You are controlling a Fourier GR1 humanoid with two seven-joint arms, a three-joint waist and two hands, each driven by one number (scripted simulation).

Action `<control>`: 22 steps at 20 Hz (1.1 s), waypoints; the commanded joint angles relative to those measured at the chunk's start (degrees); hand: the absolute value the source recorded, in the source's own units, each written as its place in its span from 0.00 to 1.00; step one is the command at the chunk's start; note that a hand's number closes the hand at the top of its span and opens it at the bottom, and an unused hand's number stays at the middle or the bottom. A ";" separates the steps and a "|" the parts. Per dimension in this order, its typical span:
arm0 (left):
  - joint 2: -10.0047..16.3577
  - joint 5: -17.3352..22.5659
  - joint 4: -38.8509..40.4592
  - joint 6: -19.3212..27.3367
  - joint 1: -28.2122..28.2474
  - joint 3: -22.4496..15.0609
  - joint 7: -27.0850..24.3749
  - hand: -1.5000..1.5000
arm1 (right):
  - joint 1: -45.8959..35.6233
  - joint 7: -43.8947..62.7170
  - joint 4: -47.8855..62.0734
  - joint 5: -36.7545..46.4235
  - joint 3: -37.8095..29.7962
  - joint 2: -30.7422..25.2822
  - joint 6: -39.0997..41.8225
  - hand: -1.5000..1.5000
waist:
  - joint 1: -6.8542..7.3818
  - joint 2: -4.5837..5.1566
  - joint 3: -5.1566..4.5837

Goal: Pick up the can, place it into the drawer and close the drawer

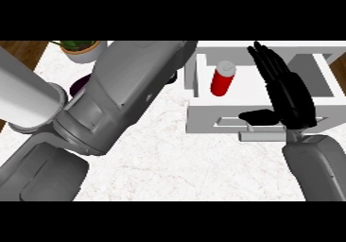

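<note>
Inside open drawer: red can standing; right hand alongside, fingers straight, holding nothing.

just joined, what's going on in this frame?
The red can already stands in the open white drawer. The right hand is open with straight fingers over the drawer's front, near its handle, and holds nothing. The left forearm stretches across the counter and covers its own hand. The drawer is not yet closed.
</note>
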 commanded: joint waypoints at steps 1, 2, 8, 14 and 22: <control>1.43 -0.35 -0.70 -1.51 2.01 0.85 -0.48 0.00 | -6.85 -1.79 11.49 4.60 0.22 1.43 -3.94 0.00 | 0.91 -0.08 -0.02; 0.75 -0.27 -1.01 -0.30 -0.57 1.02 1.95 0.00 | -7.20 -1.79 14.95 6.61 1.67 3.58 -6.39 0.00 | 1.08 -0.10 0.00; 3.55 -2.02 -4.31 -0.26 3.10 0.37 2.87 0.00 | -13.22 -6.52 30.71 9.55 -1.71 5.08 -16.72 0.00 | 1.91 -0.47 -0.01; 6.01 -2.95 -9.08 -0.33 5.53 -0.36 5.71 0.00 | -20.60 -5.99 43.84 12.09 -6.59 5.47 -27.42 0.00 | 3.70 -0.57 0.00; 10.28 -3.98 -14.04 -3.03 10.40 -0.90 7.83 0.00 | -34.38 -4.95 58.06 13.99 -9.71 6.24 -32.98 0.00 | 5.12 -0.08 -0.02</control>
